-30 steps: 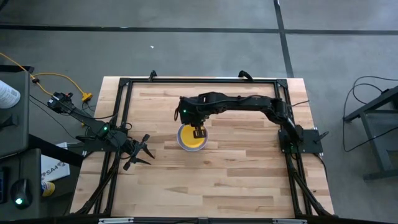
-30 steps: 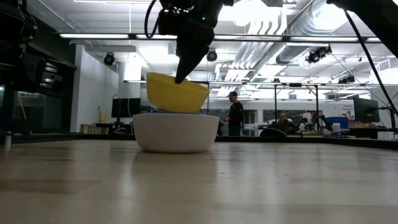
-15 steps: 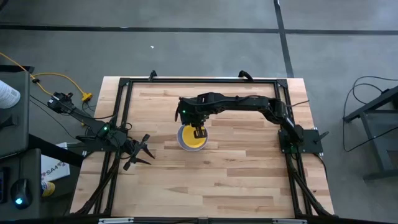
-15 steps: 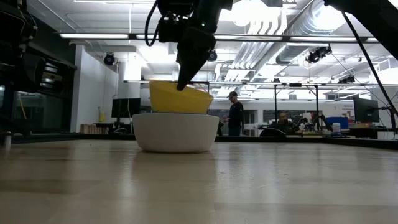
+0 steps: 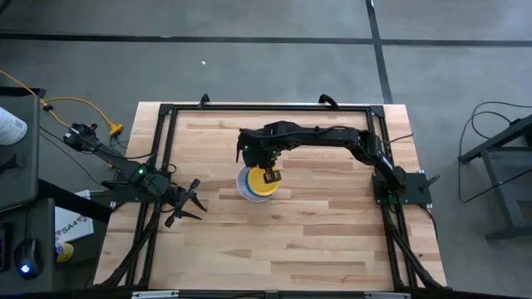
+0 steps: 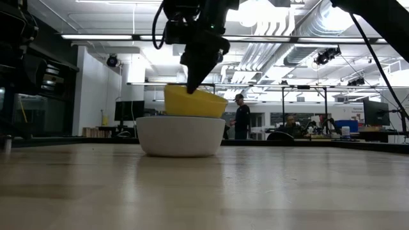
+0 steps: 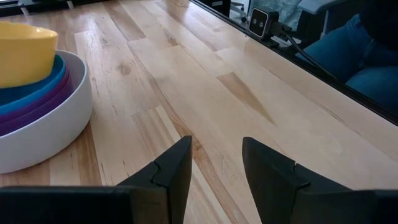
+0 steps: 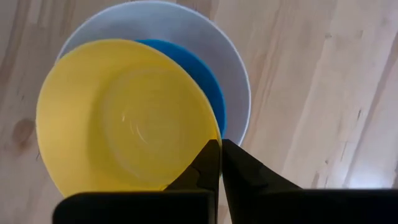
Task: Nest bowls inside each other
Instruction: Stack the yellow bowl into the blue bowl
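A white bowl stands on the table's middle with a purple bowl and a blue bowl nested in it. A yellow bowl hangs tilted over them, its base down inside the stack, with my right gripper shut on it from above. Whether its base touches the blue bowl I cannot tell. My left gripper waits open near the table's left edge, its fingers apart over bare wood. My right gripper pinches the yellow bowl's rim on its far right side, one finger inside the bowl and one outside. The fingers come steeply from above, pointing down. The bowl hangs tilted below them, its lower part sunk within the white bowl's rim.
A black frame runs round the wooden tabletop. Bare wood lies on all sides of the stack. People show far off in the room beyond the table in the low view.
My right gripper has sunk a little and shifted slightly toward the table's right edge, rolling its wrist. The yellow bowl has gone with it, dropping from above the white bowl's rim into the stack, still tilted.
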### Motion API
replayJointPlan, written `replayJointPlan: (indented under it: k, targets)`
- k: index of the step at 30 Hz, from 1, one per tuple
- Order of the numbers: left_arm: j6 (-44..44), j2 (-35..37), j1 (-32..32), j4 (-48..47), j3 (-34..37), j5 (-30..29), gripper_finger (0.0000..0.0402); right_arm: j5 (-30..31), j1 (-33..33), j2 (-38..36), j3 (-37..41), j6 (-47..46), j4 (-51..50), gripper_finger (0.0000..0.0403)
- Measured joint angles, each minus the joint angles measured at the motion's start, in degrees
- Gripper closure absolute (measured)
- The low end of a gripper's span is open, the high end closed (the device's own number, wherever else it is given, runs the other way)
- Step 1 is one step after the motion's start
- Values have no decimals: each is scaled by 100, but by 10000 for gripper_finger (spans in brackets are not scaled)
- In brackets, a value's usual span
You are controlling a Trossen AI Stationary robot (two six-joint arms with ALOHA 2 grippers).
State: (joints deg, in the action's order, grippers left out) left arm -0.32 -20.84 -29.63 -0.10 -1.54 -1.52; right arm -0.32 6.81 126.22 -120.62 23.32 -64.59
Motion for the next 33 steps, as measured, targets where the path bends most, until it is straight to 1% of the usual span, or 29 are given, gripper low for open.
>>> replayJointPlan:
  k: [3, 9, 23, 33]
  targets:
    - [2, 0, -1, 0, 0, 0, 261, -52, 4, 1, 2, 255, -3, 399]
    - [2, 0, -2, 0, 0, 2, 261, -365, 13, 1, 2, 671, 23, 399]
    - [2, -1, -2, 0, 0, 1, 261, -901, 76, 85, 2, 712, 201, 399]
    - [2, -2, -2, 0, 0, 1, 261, -912, 72, 128, 2, 672, 341, 399]
